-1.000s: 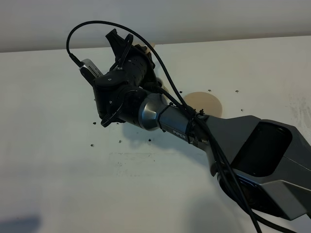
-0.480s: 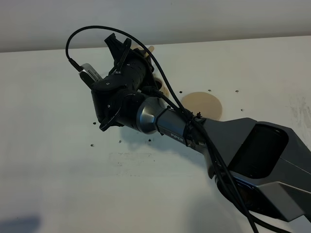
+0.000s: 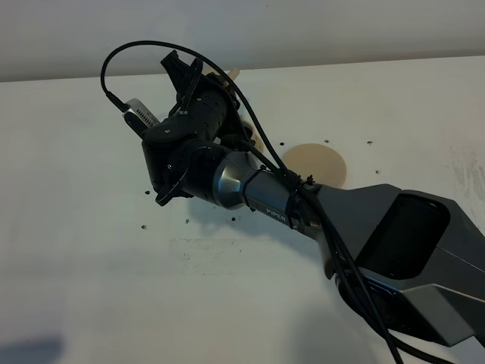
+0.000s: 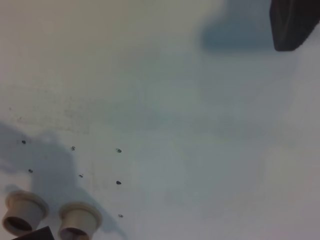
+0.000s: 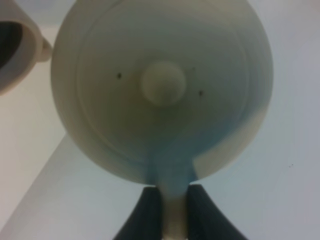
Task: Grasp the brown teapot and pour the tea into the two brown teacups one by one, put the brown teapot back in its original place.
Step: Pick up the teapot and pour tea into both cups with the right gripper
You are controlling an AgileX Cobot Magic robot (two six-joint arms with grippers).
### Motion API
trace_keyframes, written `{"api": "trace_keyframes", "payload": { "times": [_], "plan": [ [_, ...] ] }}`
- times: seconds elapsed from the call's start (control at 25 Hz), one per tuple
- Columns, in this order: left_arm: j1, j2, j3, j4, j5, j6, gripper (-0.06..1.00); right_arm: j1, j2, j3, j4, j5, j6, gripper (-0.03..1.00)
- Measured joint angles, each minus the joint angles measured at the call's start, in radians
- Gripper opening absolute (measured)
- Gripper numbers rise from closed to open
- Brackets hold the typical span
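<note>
The right gripper [image 5: 174, 194] is clamped on the straight side handle of the round, squat, pale tan ceramic teapot [image 5: 162, 85]. It holds the teapot just beside a small pale beige cylindrical teacup [image 5: 12, 47] and well apart from the flat round tan saucer disc [image 3: 322, 161] on the white table [image 3: 91, 288]. Only a dark corner of the left gripper [image 4: 294, 22] shows, but it is partly open.

pincer [image 5: 175, 196] clamped on teapot [image 5: 100, 115] handle [image 5: 175, 222], lid knob [image 5: 163, 82] centred, teacup [image 5: 17, 47] at edge
</note>
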State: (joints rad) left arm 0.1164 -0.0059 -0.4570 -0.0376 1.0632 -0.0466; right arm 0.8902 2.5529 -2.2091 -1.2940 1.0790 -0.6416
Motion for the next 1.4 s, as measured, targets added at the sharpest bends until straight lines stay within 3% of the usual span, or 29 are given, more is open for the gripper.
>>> {"api": "trace_keyframes", "payload": {
  "times": [1.4],
  "plan": [
    [0.000,0.000,0.000,0.000,0.000,0.000,0.31,0.010,0.000,0.000,-0.069,-0.008,-0.016,0.10]
  ]
}}
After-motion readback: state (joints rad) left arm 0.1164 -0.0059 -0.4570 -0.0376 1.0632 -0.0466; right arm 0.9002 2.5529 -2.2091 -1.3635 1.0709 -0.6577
